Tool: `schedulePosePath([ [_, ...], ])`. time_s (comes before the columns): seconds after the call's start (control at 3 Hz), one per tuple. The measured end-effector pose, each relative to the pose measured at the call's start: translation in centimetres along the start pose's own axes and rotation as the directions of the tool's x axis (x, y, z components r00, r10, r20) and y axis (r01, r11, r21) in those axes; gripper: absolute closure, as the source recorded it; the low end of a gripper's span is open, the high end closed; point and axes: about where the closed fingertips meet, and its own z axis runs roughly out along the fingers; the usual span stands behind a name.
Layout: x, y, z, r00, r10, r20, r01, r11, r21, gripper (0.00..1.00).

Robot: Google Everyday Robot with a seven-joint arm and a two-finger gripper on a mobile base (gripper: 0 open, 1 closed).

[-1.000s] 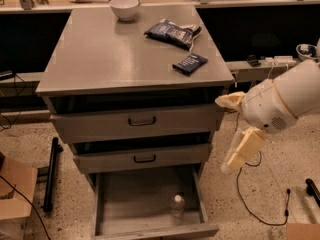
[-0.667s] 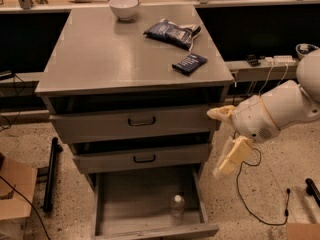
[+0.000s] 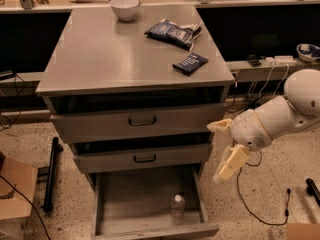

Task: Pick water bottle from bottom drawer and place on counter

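Note:
The water bottle (image 3: 177,207) stands upright on the floor of the open bottom drawer (image 3: 131,200), near its front right corner. The drawer is pulled out at the foot of the grey cabinet. The counter (image 3: 115,54) is the cabinet's flat grey top. My gripper (image 3: 215,153) is open and empty, its two cream fingers spread apart. It hangs to the right of the cabinet, level with the middle drawer, above and to the right of the bottle.
On the counter are a white bowl (image 3: 124,7) at the back and two dark blue packets (image 3: 172,32) (image 3: 190,63) on the right. Two closed drawers with black handles sit above. A cardboard box (image 3: 12,194) and a black bar (image 3: 50,174) lie left; cables run on the right floor.
My arm and gripper have moved left and down, closer to the cabinet's right side. The bottle and the drawer have not moved.

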Motion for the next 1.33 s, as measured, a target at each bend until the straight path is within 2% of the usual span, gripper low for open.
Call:
schedulePosePath([
  [0.33,1.7,-0.7,0.8,0.999,0.031,-0.008,-0.031,0.9992,-0.025,0.0],
  [0.67,3.0,-1.5,1.2,0.997,0.039,-0.072,-0.041,0.9985,-0.035,0.0],
  [1.0,3.2,-1.6,1.3,0.996,0.038,-0.081,-0.041,0.9985,-0.036,0.0],
  [1.33,4.0,-1.4,3.4,0.995,0.063,-0.076,-0.068,0.9955,-0.067,0.0],
])
